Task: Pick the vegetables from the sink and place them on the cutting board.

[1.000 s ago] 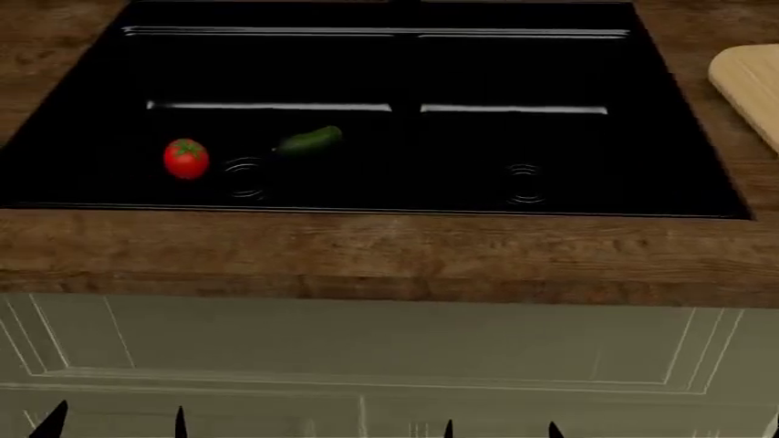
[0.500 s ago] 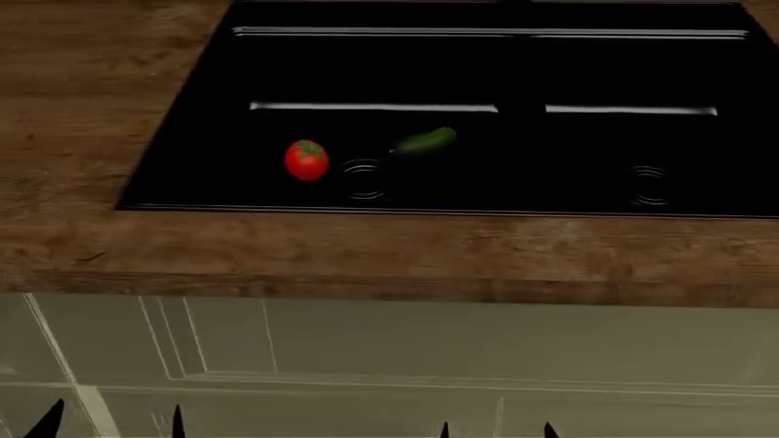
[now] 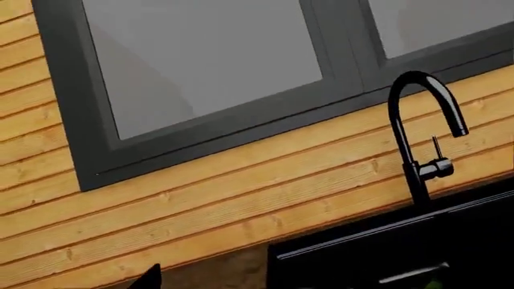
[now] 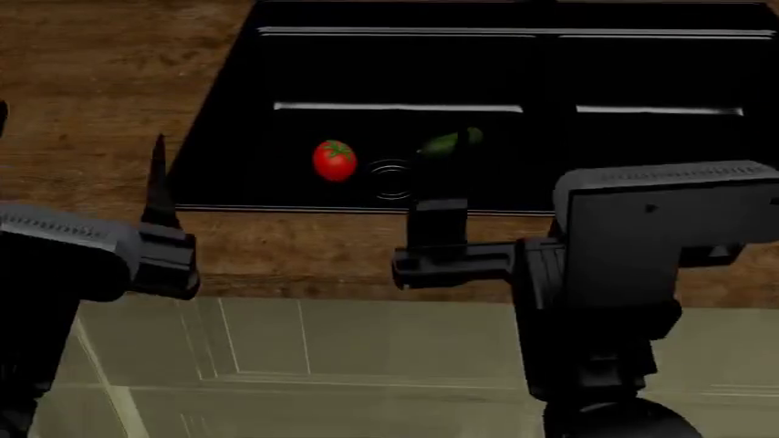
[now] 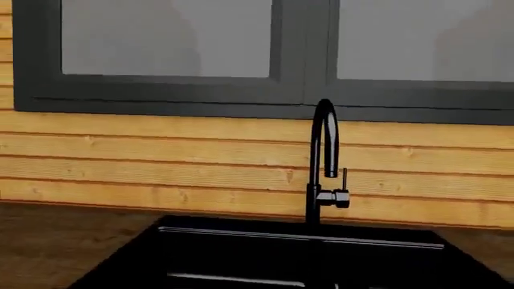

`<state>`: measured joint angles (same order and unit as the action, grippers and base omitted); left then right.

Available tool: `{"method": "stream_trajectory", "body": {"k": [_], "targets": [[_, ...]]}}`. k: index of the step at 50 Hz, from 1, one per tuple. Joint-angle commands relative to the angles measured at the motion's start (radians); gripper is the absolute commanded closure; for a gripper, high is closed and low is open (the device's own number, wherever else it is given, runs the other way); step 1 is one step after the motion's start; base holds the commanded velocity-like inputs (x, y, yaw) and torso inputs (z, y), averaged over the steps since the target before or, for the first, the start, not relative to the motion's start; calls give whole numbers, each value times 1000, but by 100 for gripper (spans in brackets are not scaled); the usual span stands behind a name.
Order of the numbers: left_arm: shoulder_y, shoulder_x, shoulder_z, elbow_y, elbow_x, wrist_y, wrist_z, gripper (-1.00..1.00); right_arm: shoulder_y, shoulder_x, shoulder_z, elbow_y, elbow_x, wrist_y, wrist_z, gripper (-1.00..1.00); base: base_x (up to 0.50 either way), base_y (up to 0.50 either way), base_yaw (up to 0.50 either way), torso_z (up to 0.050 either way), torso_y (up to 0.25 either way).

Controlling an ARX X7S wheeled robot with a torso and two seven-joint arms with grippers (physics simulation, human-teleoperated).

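The tomato (image 4: pixel 335 160) and the cucumber (image 4: pixel 451 142) lie in the left basin of the sink (image 4: pixel 219 155), either side of a ringed drain (image 4: pixel 389 178). Both arms hang over the countertop's (image 4: pixel 109 73) front edge — the left gripper (image 4: pixel 156 196) and right gripper (image 4: pixel 436 233) hold nothing, how far open cannot be told.
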<state>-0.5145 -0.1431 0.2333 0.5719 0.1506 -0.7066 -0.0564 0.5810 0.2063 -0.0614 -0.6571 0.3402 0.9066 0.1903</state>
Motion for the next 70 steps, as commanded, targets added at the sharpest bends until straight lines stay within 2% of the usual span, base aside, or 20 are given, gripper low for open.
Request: {"method": "stream_trajectory", "body": {"k": [1, 7, 10, 16, 21, 30, 31, 32, 34, 44, 70], "targets": [[-473, 32, -46, 174, 16, -400, 123, -100, 614, -8, 98, -148, 67, 539, 26, -100, 0, 0, 0, 0, 0], [-612, 21, -53, 146, 27, -475, 125, -100, 844, -16, 88, -89, 83, 648, 37, -100, 0, 0, 0, 0, 0], [-658, 16, -47, 146, 32, -504, 124, -100, 937, -1, 75, -52, 151, 663, 96, -100, 0, 0, 0, 0, 0], [-676, 8, -56, 165, 34, -530, 125, -100, 1003, 36, 57, 3, 205, 655, 148, -100, 0, 0, 0, 0, 0], [-666, 1, -57, 177, 33, -533, 124, -100, 1000, 66, 65, 0, 309, 659, 232, -100, 0, 0, 0, 0, 0], [-666, 0, -57, 177, 29, -534, 120, -100, 1001, 81, 65, 11, 365, 646, 276, -100, 0, 0, 0, 0, 0], [-653, -22, -33, 202, 35, -527, 122, -100, 1007, 83, 67, 27, 422, 662, 302, -100, 0, 0, 0, 0, 0], [-681, -32, 3, 227, 44, -577, 127, -100, 1009, 105, 51, -13, 418, 606, 288, -100, 277, 0, 0, 0, 0], [-715, -28, 10, 227, 47, -610, 127, -100, 1018, 98, 82, 20, 455, 659, 314, -100, 500, 0, 0, 0, 0], [-730, -41, 41, 220, 45, -621, 130, -100, 1021, 125, 55, 29, 496, 624, 341, -100, 500, -2, 0, 0, 0], [-677, -41, 20, 215, 28, -566, 124, -100, 1019, 140, 39, 38, 579, 611, 366, -100, 500, -25, 0, 0, 1]]}}
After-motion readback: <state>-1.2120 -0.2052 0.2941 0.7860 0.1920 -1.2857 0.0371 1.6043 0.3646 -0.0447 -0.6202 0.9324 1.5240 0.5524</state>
